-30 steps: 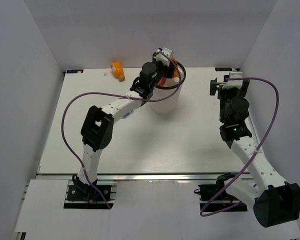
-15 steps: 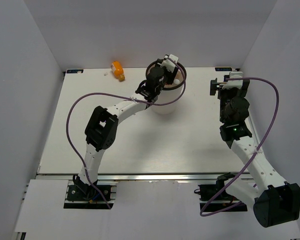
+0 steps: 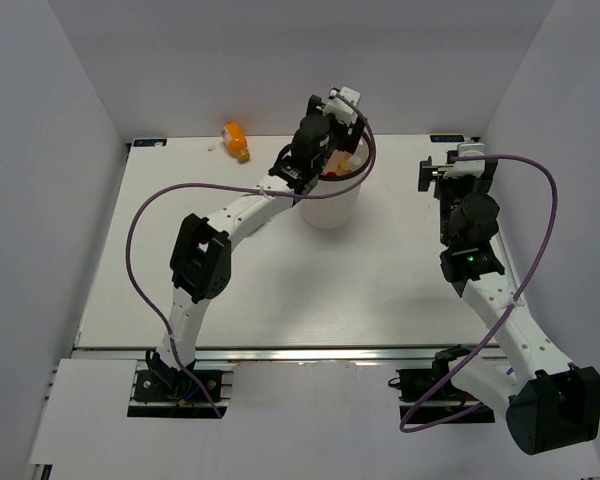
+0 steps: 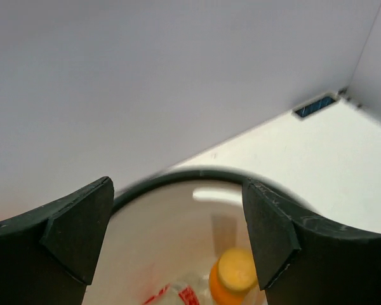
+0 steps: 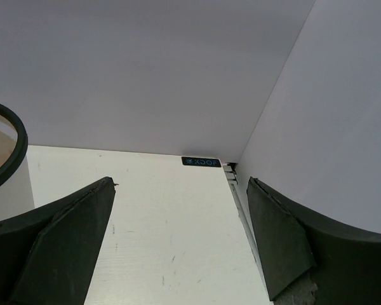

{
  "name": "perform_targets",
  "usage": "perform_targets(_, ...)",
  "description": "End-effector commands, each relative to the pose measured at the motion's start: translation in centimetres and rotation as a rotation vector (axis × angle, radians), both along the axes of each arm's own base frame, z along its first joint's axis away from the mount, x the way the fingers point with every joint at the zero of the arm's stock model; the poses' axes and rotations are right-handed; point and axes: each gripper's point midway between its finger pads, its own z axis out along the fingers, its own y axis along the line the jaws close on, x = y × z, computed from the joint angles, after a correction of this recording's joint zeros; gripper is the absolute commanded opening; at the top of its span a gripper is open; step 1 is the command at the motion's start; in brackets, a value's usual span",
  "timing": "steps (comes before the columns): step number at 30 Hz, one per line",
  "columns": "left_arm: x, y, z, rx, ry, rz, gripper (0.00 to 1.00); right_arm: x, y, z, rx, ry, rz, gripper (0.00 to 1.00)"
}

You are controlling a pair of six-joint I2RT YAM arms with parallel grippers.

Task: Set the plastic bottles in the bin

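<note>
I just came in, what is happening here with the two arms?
The left arm hangs over the white bin, jaws open and empty. Inside the bin lie an orange bottle and a red-labelled bottle. A second orange bottle lies on the table near the back wall. The right arm sits at the right side, jaws open, holding nothing.

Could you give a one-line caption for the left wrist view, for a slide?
Open left hand over the bin, an orange bottle and a red-labelled bottle inside.
</note>
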Motion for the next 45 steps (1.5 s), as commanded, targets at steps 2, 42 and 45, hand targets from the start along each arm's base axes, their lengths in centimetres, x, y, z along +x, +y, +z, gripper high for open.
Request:
perform_targets(2,-1.6,0.1,9.6,-0.108,-0.111,-0.046,0.93,-0.1,0.6,1.5,0.024,-0.039,0.04,0.89)
perform_targets(42,-3.6,20.9,-15.7,0.075,0.651,-0.559,0.98,2.2,3.6,-0.5,0.018,0.103,0.183,0.89)
perform_targets(45,-3.0,19.5,-18.1,0.135,0.704,-0.518,0.98,2.4,3.5,-0.9,0.012,0.113,0.173,0.89)
